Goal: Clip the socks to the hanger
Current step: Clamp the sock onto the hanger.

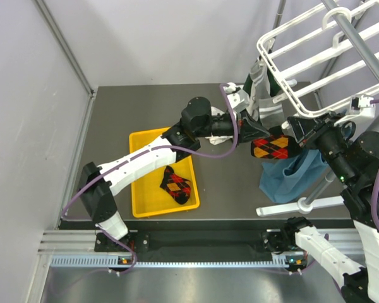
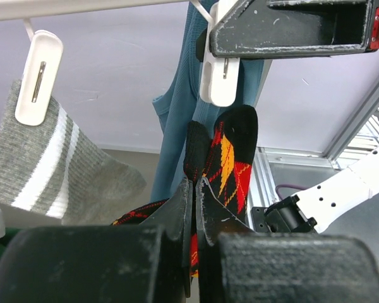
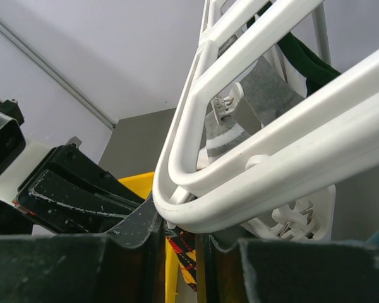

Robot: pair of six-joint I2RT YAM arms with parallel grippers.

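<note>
The argyle sock point(image 2: 230, 158) is hanging down from the left gripper point(image 2: 196, 189), which is pinching it tight, its upper end reaching the white clip point(image 2: 220, 79) directly above the fingertips. The right gripper point(image 3: 177, 230) is sitting at that clip under the hanger point(image 3: 259, 170), fingers close together; whether it is squeezing the clip is hidden.

A yellow tray point(image 1: 145, 197) lies flat on the dark grey tabletop point(image 1: 145, 107). Right of the tray and well apart from it, a blue sleeveless top point(image 1: 289, 180) hangs low over the tabletop. Above and farther right of the tray, a grey metal pole point(image 1: 360, 47) slants upward, and a pale foot bar point(image 1: 275, 209) lies right of the tray's near corner. An aluminium rail point(image 1: 196, 241) runs in front of the tray. Pale lilac walls point(image 1: 25, 126) stand left of the tray and behind it.
</note>
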